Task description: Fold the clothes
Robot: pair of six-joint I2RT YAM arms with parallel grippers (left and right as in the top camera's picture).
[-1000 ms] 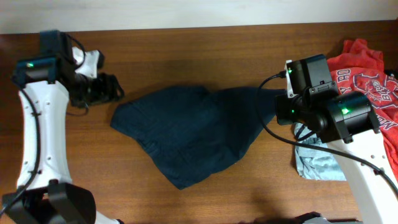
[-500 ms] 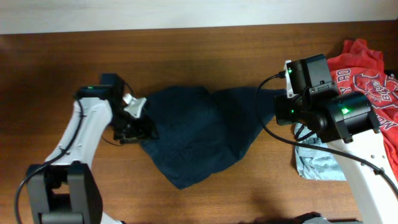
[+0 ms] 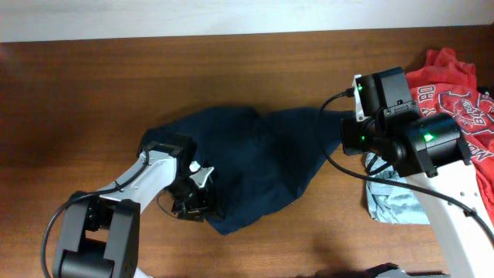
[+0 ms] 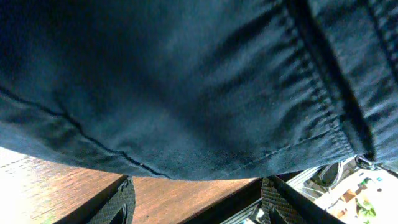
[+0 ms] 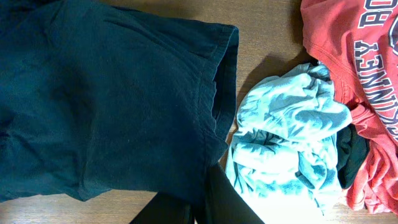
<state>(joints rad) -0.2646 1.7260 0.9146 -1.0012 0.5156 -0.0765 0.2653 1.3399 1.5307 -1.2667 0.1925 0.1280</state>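
The dark navy-blue fabric garment (image 3: pixel 247 166) lies spread and rumpled in the middle of the brown wooden surface (image 3: pixel 231 69). Its broad body is towards my left arm, and one leg tapers out towards my right arm.

My left tool (image 3: pixel 193 199) is down at the garment's near-left edge, low over the wood. In the left wrist view this tool (image 4: pixel 199 202) is released. Its two dark fingertips (image 4: pixel 121 202) stand well apart at the bottom of the frame, with bare wood showing between them. The stitched hem of the garment (image 4: pixel 186 93) fills everything above them, its edge just beyond the tips. Nothing is gripped there.

My right tool (image 5: pixel 189 208) is clenched, the fingers pressed together at the bottom of the right wrist view. The lower corner of the garment's leg (image 5: pixel 112 99) runs down to them. It looks pinched between them, though the contact point itself is partly hidden. From overhead this tool is hidden beneath my right wrist, which sits over the garment's right end.

Just beside that leg opening lies a pale blue crumpled cloth (image 5: pixel 286 137), touching a red printed cotton shirt (image 5: pixel 348 62). The shirt is heaped at the far right edge of the surface. In the overhead view the blue cloth (image 3: pixel 394 202) is partly under my right arm and the red shirt (image 3: pixel 455 85) is beyond it.
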